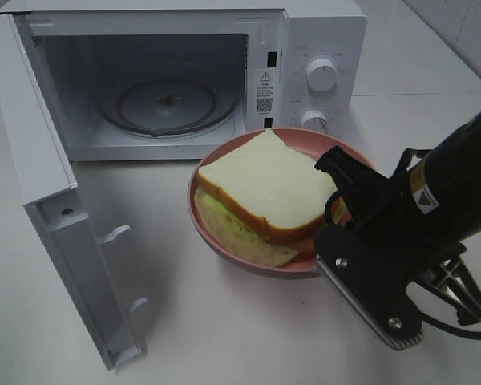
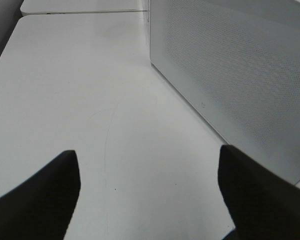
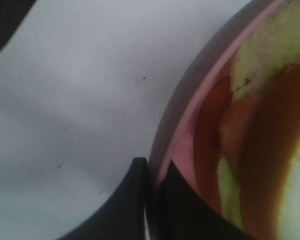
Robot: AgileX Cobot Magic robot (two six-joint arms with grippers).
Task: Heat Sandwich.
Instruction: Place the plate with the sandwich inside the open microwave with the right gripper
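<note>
One sandwich (image 1: 264, 188) on pink plate (image 1: 301, 133), right gripper (image 3: 154, 169) apparently clamped on rim beside it.

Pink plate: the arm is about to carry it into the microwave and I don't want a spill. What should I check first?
1. Door swung fully aside: ok.
2. Turntable bare, nothing on it: ok.
3. Right gripper shut on the rim of the pink plate: ok.
4. Sandwich inside the rim: ok, though the top slice sits askew over the layer beneath.
5. Left gripper out of the way: ok; it is open, empty and beside the microwave's outer wall.
6. Plate lifted off the table: cannot tell.
</note>
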